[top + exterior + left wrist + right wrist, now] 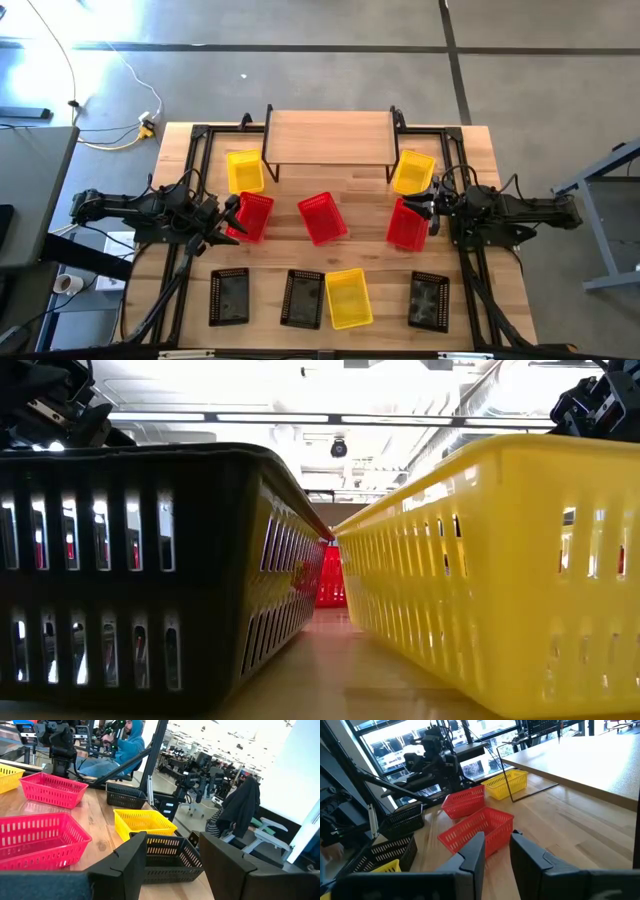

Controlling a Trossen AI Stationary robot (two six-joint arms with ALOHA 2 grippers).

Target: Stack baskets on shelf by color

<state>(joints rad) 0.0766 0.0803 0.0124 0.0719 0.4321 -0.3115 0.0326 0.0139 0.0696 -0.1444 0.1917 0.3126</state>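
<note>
High view. The shelf [330,135] stands at the middle of the table's far edge, its top bare. Nine baskets lie loose on the table [470,160]: two yellow at the shelf's ends, three red across the middle, three black and one yellow along the near edge. The left gripper [228,215] sits at the left red basket [252,215], near the left edge. The right gripper [428,210] sits at the right red basket [405,223], near the right edge.

Low view. A black basket [130,570] and a yellow basket [500,560] fill the frame, with red showing far off in the gap between them. Neither gripper's state can be read here.

Left wrist view. The left gripper's fingers [131,865] are partly open with nothing between them. A red basket [35,840] lies just beside them.

Right wrist view. The right gripper's fingers [472,855] stand partly apart and are also empty. A red basket [480,830] lies ahead.

Judgement: no stacking is done yet, and both arms are held still above the baskets. Straddle one thin wall squarely and close on a solid rim, not on the mesh slots. Lift level so the basket does not swing. Give each colour its own spot on the shelf.
</note>
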